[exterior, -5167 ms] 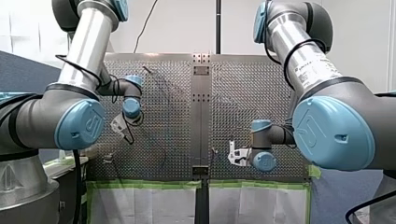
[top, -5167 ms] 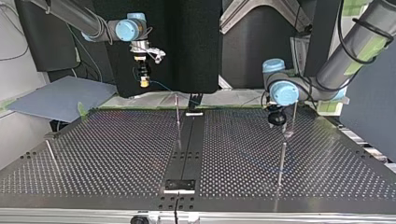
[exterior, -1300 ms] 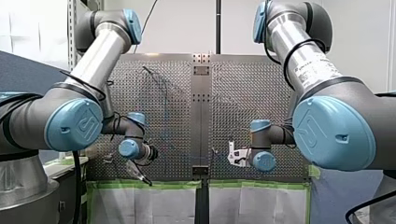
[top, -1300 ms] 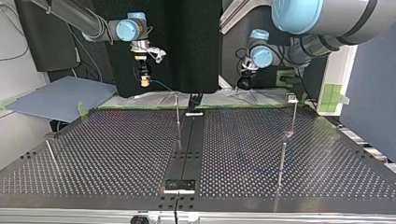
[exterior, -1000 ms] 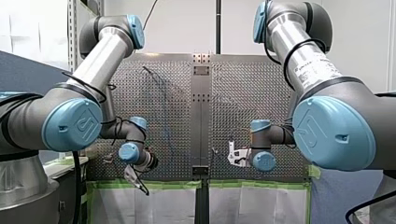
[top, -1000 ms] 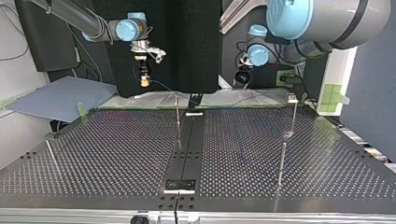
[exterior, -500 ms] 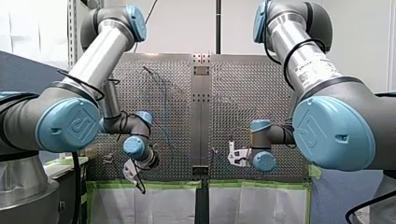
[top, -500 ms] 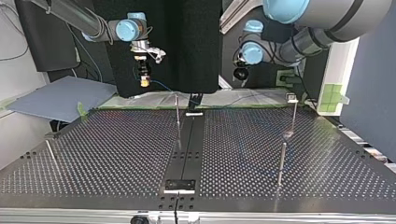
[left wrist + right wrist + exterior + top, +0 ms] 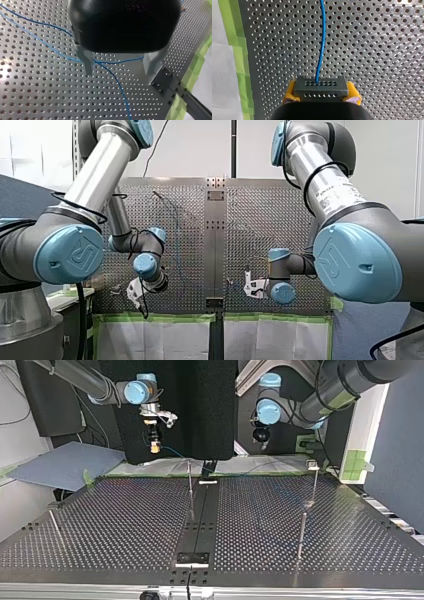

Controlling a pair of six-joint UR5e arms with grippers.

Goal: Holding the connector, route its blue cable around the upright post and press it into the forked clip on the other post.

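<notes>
1. Spanning the whole work area, the perforated table (image 9: 125,525) carries several thin uprights. The blue cable lies loose across it and, as far as I can tell, is not yet round any of them.
2. My right arm (image 9: 75,375) comes in at the top view's left and my left arm (image 9: 345,385) at its right. Both grippers hang above the table's far edge.
3. The upright post (image 9: 190,485) stands near the middle strip. The other post (image 9: 314,485), at the top view's right, bears a small head that I take for the forked clip (image 9: 312,464), though it is too small to be sure.
4. The left gripper (image 9: 120,67) has its metal fingers (image 9: 86,60) spread wide and holds nothing. A run of the blue cable (image 9: 117,82) crosses the table under the gap.
5. The right gripper (image 9: 321,96) clamps the connector (image 9: 321,89) by its sides between its yellow pads (image 9: 289,93).
6. From the connector's face the cable runs straight ahead over the holes.
7. To route well, I judge the right arm should carry the connector low and wide round the middle post. Light tension will seat the cable against the shaft without jerking the connector from the pads.
8. The open left gripper could then pinch the slack run and press it squarely down into the fork.
</notes>
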